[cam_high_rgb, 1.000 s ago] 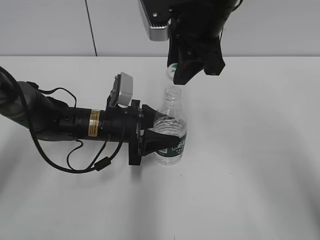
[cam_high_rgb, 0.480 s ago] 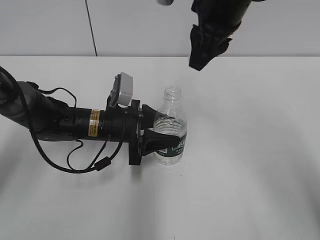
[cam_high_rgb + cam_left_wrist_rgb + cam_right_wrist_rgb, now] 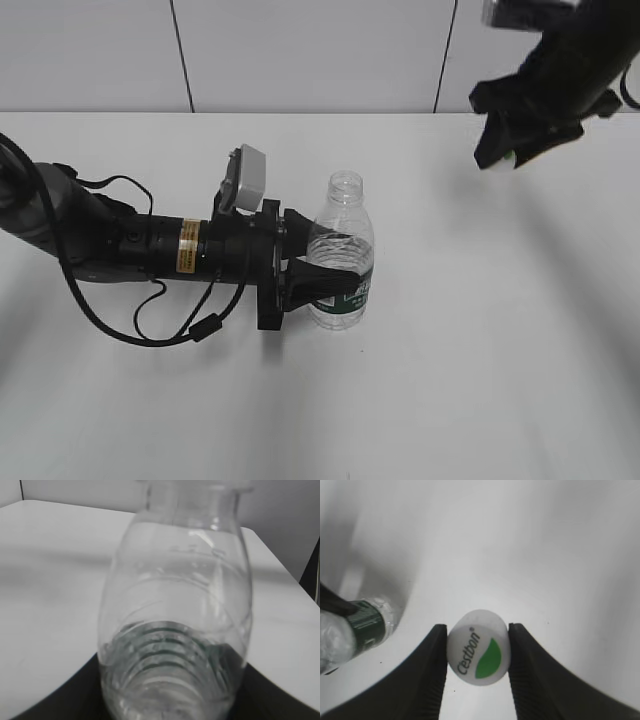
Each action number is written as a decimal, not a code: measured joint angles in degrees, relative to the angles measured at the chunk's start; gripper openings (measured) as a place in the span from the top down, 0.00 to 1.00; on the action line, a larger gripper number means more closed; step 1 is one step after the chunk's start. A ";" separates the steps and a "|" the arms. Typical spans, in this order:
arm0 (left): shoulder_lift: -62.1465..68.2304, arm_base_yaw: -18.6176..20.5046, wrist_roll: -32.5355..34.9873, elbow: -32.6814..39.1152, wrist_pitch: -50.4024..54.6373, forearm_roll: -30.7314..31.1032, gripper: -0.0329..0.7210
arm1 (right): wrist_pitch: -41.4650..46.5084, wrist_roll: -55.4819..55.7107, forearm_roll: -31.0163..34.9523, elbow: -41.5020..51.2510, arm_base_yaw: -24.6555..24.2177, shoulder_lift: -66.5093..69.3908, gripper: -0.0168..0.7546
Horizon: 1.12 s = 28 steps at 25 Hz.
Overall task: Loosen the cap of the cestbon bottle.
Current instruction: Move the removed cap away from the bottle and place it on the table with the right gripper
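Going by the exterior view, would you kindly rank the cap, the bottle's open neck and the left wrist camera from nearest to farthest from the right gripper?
1. The cap: pinched between the jaws of the right gripper, at upper right.
2. The open neck of the cestbon bottle: centre of the table, to the gripper's left.
3. The left wrist camera: farther left, mounted above the left gripper.

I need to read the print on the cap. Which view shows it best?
The right wrist view: the cap faces the camera, gripped by the right gripper. The exterior view shows only a blurred white bit; the left wrist view shows none.
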 joint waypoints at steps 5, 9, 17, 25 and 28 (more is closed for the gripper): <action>0.00 0.00 0.00 0.00 0.00 0.00 0.46 | -8.10 4.20 -0.50 11.10 -2.46 0.06 0.60; 0.00 0.00 0.00 0.00 -0.05 0.00 0.46 | -14.36 6.87 -1.39 16.80 -2.46 0.20 0.60; 0.00 0.00 0.00 0.00 -0.05 0.00 0.46 | -16.48 9.58 -4.03 18.32 -2.46 5.05 0.60; 0.00 0.00 0.00 0.05 -0.05 0.00 0.46 | -16.60 9.95 -4.15 18.34 -2.46 7.75 0.60; 0.00 -0.04 0.00 0.05 -0.05 0.00 0.46 | -16.60 10.00 -4.15 18.34 -2.46 8.65 0.60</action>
